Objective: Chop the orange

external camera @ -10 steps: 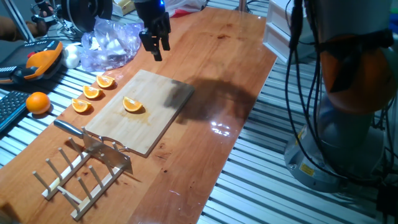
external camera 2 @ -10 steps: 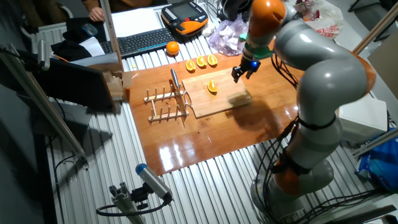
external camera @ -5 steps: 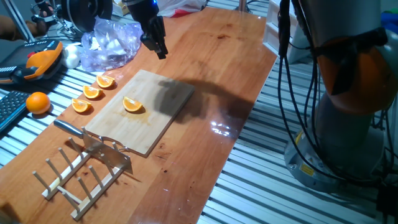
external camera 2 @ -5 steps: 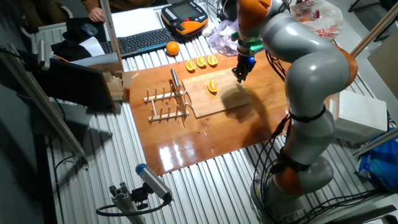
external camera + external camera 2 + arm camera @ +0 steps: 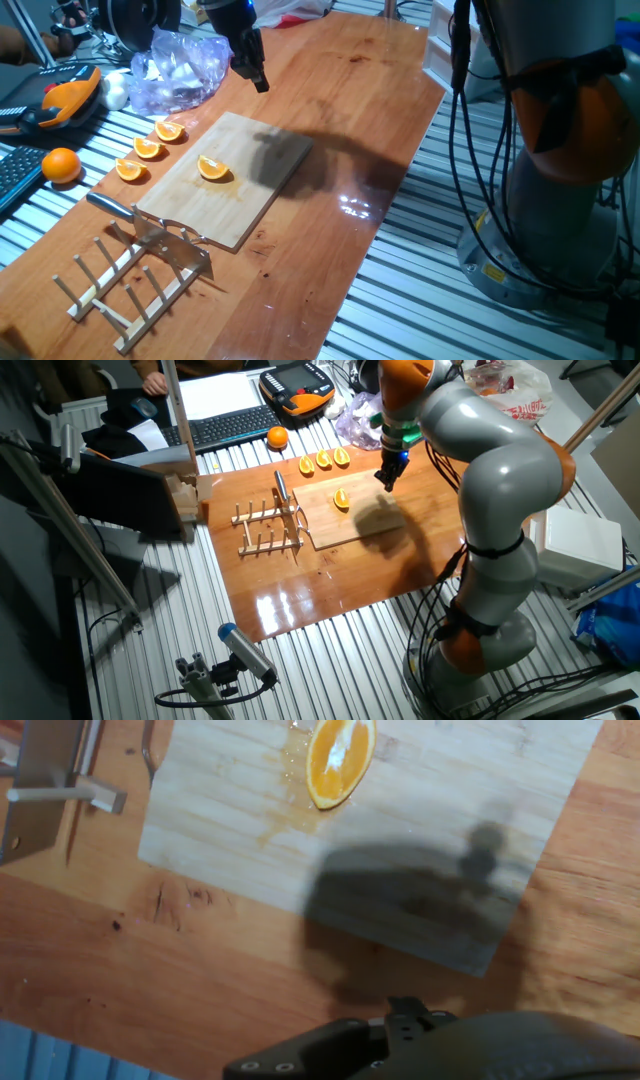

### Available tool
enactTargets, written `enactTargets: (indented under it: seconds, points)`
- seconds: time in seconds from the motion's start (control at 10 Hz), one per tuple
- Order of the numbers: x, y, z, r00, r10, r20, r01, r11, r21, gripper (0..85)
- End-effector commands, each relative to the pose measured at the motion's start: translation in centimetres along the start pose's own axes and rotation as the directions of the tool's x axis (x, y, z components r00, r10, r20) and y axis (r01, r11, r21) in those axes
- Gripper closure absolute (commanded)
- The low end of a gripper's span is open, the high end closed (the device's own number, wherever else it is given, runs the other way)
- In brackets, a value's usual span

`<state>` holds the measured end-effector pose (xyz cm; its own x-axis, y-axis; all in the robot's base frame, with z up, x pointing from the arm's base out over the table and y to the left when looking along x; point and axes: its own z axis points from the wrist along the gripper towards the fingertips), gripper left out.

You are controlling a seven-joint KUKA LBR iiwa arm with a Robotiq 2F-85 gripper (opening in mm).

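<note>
- The orange wedge lies alone on the board, juice wet beside it.
- Three more wedges sit just off the board's edge on the table.
- The gripper hangs above the board's far end; the jaws are shut.

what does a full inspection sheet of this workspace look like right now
surface: wooden table, glossy, on metal slats.
job's things: orange wedge on board; knife left of board, by rack.
clutter: three wedges beside board; whole orange; plastic bag; pendant; keyboard.
grippers: gripper in the air above the board's far end, holding nothing; shut.
cables: black bundle down the arm.
surroundings: person's hand at far edge.
</note>
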<state>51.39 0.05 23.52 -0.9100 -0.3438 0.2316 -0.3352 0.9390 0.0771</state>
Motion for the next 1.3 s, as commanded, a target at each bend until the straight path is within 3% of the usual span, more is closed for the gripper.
enactTargets:
  seconds: [0.0,0.1,0.4,0.5,0.6,0.8,0.9,1.1,1.2]
  points:
    - [0.0,-0.01,-0.02,0.997,0.077,0.018,-0.077,0.997,-0.002,85.0]
    - [0.0,-0.01,-0.02,0.99,0.135,0.035,-0.135,0.991,0.005,85.0]
    - [0.0,-0.01,-0.02,0.985,0.16,0.058,-0.161,0.987,0.013,85.0]
    - [0.0,-0.01,-0.02,0.98,0.172,0.101,-0.173,0.985,-0.008,85.0]
    - [0.0,-0.01,-0.02,0.972,0.212,0.098,-0.207,0.977,-0.051,85.0]
    - [0.0,-0.01,-0.02,0.951,0.28,0.13,-0.283,0.959,0.003,85.0]
    - [0.0,-0.01,-0.02,0.951,0.283,0.127,-0.286,0.958,0.001,85.0]
    - [0.0,-0.01,-0.02,0.977,0.199,0.072,-0.198,0.98,-0.017,85.0]
    - [0.0,-0.01,-0.02,0.982,0.174,0.069,-0.176,0.984,0.021,85.0]
